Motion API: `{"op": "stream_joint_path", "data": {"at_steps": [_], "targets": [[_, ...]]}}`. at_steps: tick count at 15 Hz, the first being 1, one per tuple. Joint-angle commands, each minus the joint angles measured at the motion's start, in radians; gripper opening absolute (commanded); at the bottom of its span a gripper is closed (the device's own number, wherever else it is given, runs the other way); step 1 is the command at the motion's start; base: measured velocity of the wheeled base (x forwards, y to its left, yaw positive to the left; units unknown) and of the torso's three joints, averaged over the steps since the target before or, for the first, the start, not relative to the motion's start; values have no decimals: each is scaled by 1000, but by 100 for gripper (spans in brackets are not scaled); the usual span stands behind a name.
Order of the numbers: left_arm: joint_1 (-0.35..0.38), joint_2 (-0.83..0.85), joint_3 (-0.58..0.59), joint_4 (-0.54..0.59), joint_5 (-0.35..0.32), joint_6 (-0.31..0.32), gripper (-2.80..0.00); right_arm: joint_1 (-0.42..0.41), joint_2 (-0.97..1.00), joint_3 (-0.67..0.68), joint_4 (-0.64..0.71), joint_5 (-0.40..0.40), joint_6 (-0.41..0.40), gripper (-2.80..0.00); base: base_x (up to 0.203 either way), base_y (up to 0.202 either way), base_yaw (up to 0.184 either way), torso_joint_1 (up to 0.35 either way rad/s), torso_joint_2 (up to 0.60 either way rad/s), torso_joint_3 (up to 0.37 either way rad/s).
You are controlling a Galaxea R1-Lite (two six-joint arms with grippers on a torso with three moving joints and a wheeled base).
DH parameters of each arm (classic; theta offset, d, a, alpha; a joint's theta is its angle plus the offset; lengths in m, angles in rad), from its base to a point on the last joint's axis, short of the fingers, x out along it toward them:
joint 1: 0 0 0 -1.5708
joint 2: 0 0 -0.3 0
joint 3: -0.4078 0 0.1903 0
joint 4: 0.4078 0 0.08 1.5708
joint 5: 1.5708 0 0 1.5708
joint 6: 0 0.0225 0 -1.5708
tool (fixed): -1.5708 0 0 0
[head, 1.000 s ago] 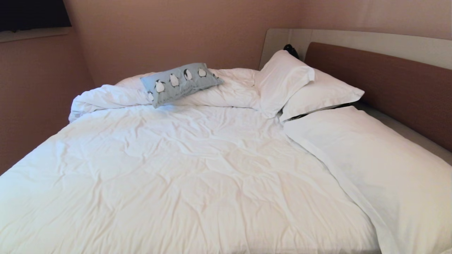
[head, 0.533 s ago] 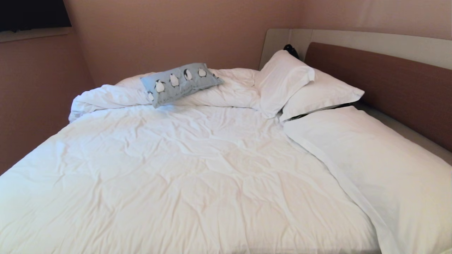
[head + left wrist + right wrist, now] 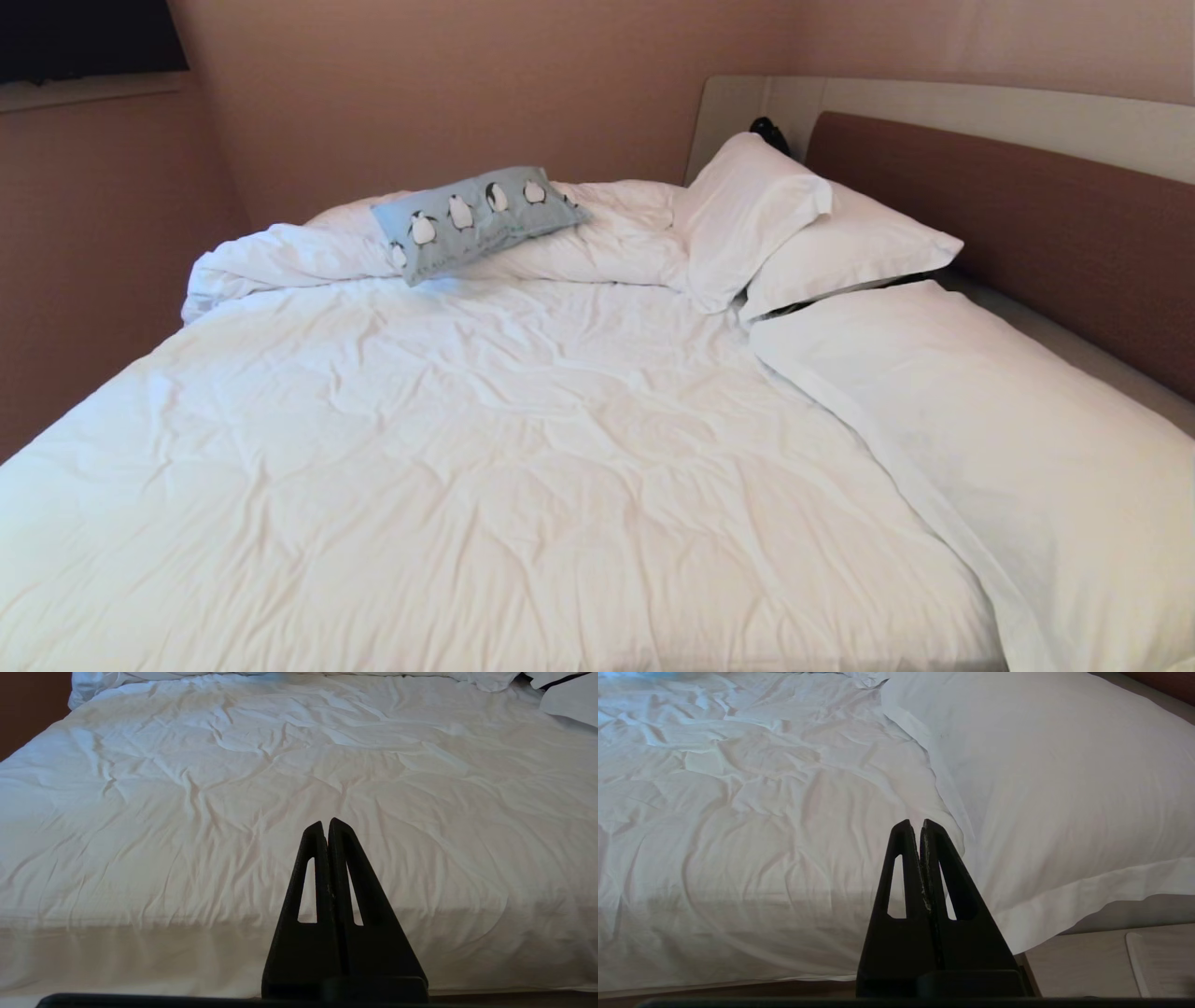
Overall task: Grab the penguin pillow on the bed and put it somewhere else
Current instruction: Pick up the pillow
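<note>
Nearest, both arms sit parked at the near edge of the bed (image 3: pixel 523 485), outside the head view. The left tool (image 3: pixel 325 826) has its two black fingers pressed together with nothing between them, pointing across the rumpled white duvet (image 3: pixel 233 812). The right tool (image 3: pixel 914 827) is likewise fully closed and empty, aimed where the duvet meets a large white pillow (image 3: pixel 1055 779) at the robot's right. Neither touches the bedding; this looks like a rest pose ahead of any reach.

Further in, the duvet spreads flat over the middle of the bed, then bunches into a roll at the far side. Two more white pillows (image 3: pixel 794 224) lean against the brown headboard (image 3: pixel 1008 215) on the far right.

Farthest, the penguin pillow (image 3: pixel 478 220) lies tilted on top of that bunched roll, near the far left corner and well apart from both tools. Propped on the heap, it presents a raised edge to pinch, but I judge it out of arm's reach from here, so the base or torso likely needs to close in first
</note>
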State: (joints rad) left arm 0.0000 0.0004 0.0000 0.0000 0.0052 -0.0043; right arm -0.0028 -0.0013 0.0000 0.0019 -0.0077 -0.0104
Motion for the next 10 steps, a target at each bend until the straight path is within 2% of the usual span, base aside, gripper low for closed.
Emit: {"op": "stream_joint_path", "data": {"at_steps": [1, 10], "targets": [[0, 0, 0, 0, 1, 0, -280, 1, 1, 2, 0, 0, -1, -280, 0, 0, 0, 0, 0, 0], [0, 0, 0, 0, 1, 0, -280, 0, 3, -7, -5, 6, -9, -280, 0, 0, 0, 0, 0, 0]]}}
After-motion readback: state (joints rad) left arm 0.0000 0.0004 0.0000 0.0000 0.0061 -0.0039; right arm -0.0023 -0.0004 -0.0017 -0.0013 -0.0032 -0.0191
